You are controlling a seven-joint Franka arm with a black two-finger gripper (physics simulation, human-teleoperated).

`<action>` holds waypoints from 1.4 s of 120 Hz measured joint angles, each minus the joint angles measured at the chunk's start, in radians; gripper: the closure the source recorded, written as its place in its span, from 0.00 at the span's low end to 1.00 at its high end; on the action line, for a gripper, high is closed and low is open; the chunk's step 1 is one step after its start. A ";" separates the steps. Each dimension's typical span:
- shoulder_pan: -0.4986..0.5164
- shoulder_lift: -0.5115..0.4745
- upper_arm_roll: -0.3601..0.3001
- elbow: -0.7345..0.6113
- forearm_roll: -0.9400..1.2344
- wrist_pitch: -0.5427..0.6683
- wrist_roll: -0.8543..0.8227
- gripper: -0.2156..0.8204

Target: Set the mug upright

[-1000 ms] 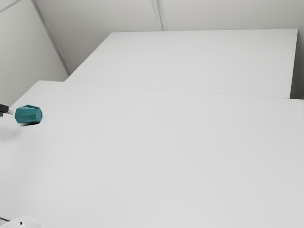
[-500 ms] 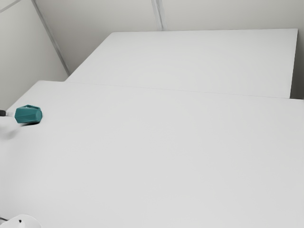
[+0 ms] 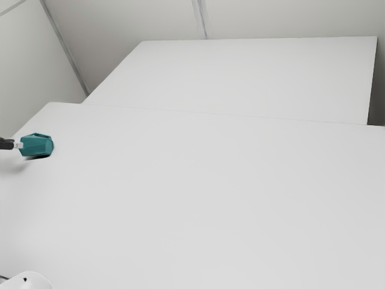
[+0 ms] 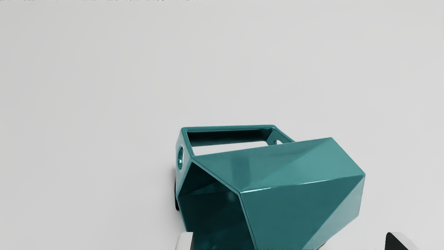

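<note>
1. Mug, position: The mug (image 3: 37, 146) is located on the white table (image 3: 210, 198), near the exterior view's left edge. It lies on its side and is not upright.
2. Mug, form: The body is teal, glossy and faceted, with flat panels meeting at angular edges. A dark shadow shows along its underside.
3. Gripper, position: The gripper (image 3: 18, 145) enters from the exterior view's left edge. Its tip section is directly at the mug's near end in that view.
4. Gripper, state: In the wrist view, the two fingers (image 4: 184, 241) are set wide apart. They are not clamped on the mug.
5. Alignment: The open mouth (image 4: 213, 205) of the mug faces the side of one finger; the closed end is toward the side of the other. The first fingertip overlaps the mouth's edge in the wrist view. Contact at this point cannot be determined.
6. Handle: The handle (image 4: 229, 127) is a squared loop on the side of the body away from the fingertips. A round hole is visible in its section next to the mouth.
7. Surroundings: A rounded white object (image 3: 30, 282) with a small dark spot is at the exterior view's lower left corner. A second white surface (image 3: 240, 78) extends beyond the table.
</note>
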 joint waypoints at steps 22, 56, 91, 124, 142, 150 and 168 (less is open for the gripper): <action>0.008 0.013 0.015 -0.008 -0.043 -0.009 0.022 0.21; 0.012 0.028 0.016 -0.002 -0.081 -0.059 0.043 0.21; 0.013 0.070 0.003 0.032 -0.097 -0.102 0.056 0.21; 0.015 0.099 -0.009 0.063 -0.102 -0.128 0.064 0.21; 0.015 0.119 -0.014 0.079 -0.106 -0.144 0.067 0.21; 0.015 0.122 -0.017 0.082 -0.108 -0.152 0.068 0.21; 0.019 0.123 -0.019 0.091 -0.111 -0.179 0.070 0.21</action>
